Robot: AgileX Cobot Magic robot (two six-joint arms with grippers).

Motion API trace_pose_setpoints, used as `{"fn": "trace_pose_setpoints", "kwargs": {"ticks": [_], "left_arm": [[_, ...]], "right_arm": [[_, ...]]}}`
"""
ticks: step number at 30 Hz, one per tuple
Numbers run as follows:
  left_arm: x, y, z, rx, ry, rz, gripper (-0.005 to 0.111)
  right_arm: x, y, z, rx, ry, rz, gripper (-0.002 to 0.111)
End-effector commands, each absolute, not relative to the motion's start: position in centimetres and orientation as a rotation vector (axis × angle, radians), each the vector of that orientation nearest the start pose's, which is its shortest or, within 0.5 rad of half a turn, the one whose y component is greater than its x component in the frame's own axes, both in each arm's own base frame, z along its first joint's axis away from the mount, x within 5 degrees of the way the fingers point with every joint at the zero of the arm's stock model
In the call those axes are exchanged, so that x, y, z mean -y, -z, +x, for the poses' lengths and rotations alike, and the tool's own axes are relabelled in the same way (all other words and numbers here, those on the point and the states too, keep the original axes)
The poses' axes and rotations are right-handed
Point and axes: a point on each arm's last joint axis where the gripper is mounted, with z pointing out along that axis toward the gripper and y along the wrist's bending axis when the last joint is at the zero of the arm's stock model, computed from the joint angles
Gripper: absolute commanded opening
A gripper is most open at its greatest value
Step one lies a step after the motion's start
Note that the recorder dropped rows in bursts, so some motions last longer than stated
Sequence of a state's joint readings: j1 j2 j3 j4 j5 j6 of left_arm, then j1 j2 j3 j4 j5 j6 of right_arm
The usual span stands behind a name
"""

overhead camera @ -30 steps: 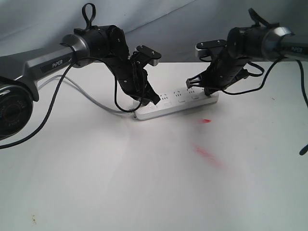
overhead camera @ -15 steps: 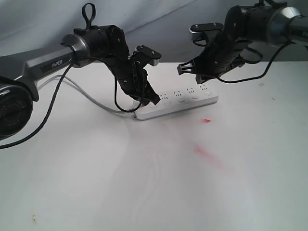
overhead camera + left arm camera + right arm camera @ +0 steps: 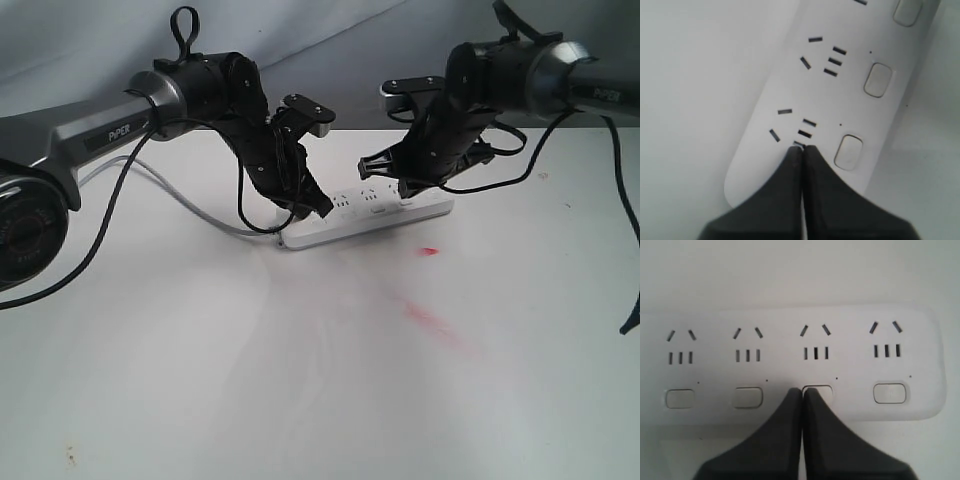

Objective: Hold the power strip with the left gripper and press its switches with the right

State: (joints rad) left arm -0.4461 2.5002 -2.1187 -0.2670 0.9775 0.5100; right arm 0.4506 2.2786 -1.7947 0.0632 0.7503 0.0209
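The white power strip (image 3: 372, 211) lies on the white table, its grey cord (image 3: 190, 205) running off to the left. My left gripper (image 3: 322, 208) is shut, with nothing between its fingers. Its tips (image 3: 803, 148) rest on the strip's (image 3: 790, 75) cord-side end, beside the last switch (image 3: 848, 151). My right gripper (image 3: 400, 189) is shut too and hangs over the middle of the strip. In the right wrist view its tips (image 3: 802, 390) overlap the corner of one switch (image 3: 818, 389), with other switches (image 3: 748, 397) (image 3: 889, 393) on either side. I cannot tell whether they touch it.
Red smears (image 3: 432, 322) and a small red spot (image 3: 428, 251) mark the table in front of the strip. Black cables (image 3: 240, 190) hang from both arms. A pale cloth backdrop (image 3: 330, 50) stands behind the table.
My right gripper rose from the strip's right end, moved left along it and came back down over a switch nearer the middle. The left gripper and strip have not moved.
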Motion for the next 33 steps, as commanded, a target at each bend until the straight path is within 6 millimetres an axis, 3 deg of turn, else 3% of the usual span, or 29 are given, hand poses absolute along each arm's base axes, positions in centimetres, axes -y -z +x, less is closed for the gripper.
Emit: {"fn": "trace_pose_setpoints", "kwargs": {"ticks": [1, 6, 33], "left_arm": [[24.16, -10.04, 46.02, -2.634, 0.319, 1.180, 0.000], [24.16, -10.04, 46.02, -2.634, 0.319, 1.180, 0.000], [24.16, -10.04, 46.02, -2.635, 0.320, 1.177, 0.000]], "right_arm": [[-21.65, -14.45, 44.03, -2.692, -0.186, -0.542, 0.000], [-21.70, -13.73, 44.15, -2.695, -0.184, -0.541, 0.000], [-21.54, -13.82, 44.44, -2.669, -0.149, -0.534, 0.000]]}}
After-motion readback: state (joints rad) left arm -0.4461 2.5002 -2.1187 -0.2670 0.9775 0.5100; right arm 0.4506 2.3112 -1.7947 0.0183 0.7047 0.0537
